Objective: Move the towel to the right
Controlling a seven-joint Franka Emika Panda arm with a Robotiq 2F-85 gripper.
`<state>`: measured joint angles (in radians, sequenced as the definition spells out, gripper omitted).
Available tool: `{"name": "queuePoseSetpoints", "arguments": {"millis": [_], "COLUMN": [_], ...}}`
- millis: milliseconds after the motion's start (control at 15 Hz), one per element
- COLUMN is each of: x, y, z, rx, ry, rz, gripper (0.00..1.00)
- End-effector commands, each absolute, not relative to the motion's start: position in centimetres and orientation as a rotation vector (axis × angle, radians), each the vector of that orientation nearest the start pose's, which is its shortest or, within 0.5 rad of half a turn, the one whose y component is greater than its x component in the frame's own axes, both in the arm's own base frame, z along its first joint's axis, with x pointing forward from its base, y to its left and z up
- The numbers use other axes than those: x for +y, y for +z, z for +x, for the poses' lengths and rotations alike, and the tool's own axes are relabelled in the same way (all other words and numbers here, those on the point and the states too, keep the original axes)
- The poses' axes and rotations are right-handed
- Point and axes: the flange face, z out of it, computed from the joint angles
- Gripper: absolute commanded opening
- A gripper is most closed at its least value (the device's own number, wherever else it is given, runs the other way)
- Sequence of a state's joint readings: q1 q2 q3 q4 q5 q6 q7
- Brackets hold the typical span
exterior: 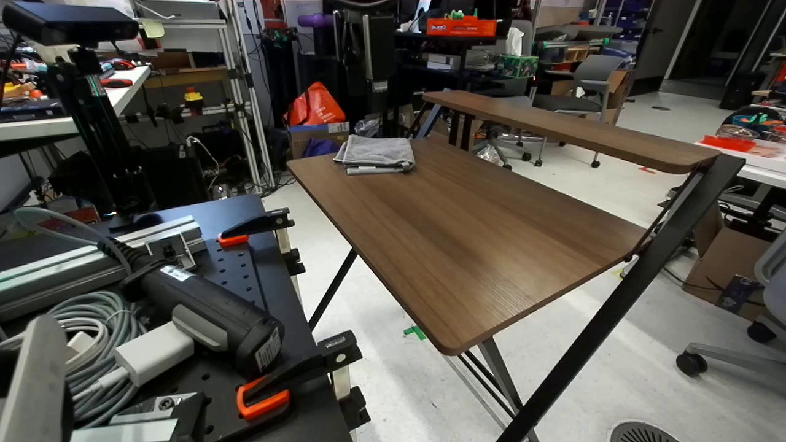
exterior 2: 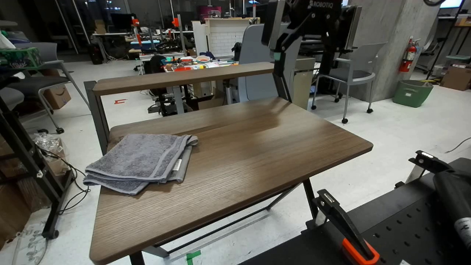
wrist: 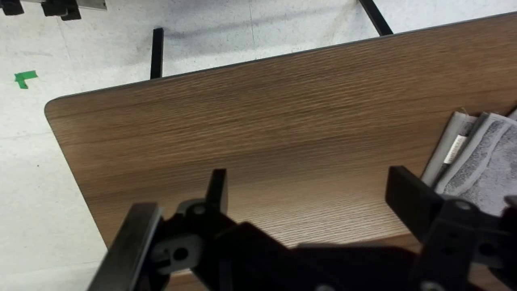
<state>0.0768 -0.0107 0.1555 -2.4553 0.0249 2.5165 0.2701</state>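
The towel (exterior: 377,151), a folded grey cloth, lies flat at one end of the brown wooden table (exterior: 479,239). In an exterior view the towel (exterior 2: 138,158) is at the table's left end, with part of it past the table's edge. In the wrist view the towel (wrist: 488,165) is cut off at the right edge, with a white label on its border. My gripper (exterior 2: 302,66) is open and empty, raised above the table away from the towel. In the wrist view the gripper's fingers (wrist: 309,173) are wide apart with bare wood between them.
A raised wooden shelf (exterior 2: 184,78) on dark metal legs runs along one long side of the table. A black perforated bench (exterior: 236,270) with orange-handled clamps (exterior: 264,399), a cable coil (exterior: 104,344) and a black cylindrical device (exterior: 209,307) stands beside the opposite side.
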Motion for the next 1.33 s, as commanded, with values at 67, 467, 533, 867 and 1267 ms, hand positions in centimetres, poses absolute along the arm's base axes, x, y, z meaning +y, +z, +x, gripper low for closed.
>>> {"name": "queuePoseSetpoints", "arguments": {"millis": [67,467,533,867,1267], "x": [11.2,14.4,15.1,20.5,28.5], "y": [30.7,27.4,26.6,22.5,18.1], "z": [47.0,48.5,48.9,51.7,54.6], "rx": [0.081,0.017,0.002,-0.081,-0.185], "ry": [-0.112,-0.033,-0.017,-0.001,0.018], "rz": [-3.092,-3.101,-3.100,-3.074,-3.048], "gripper": [1.00,1.00,1.00,1.00,1.00]}}
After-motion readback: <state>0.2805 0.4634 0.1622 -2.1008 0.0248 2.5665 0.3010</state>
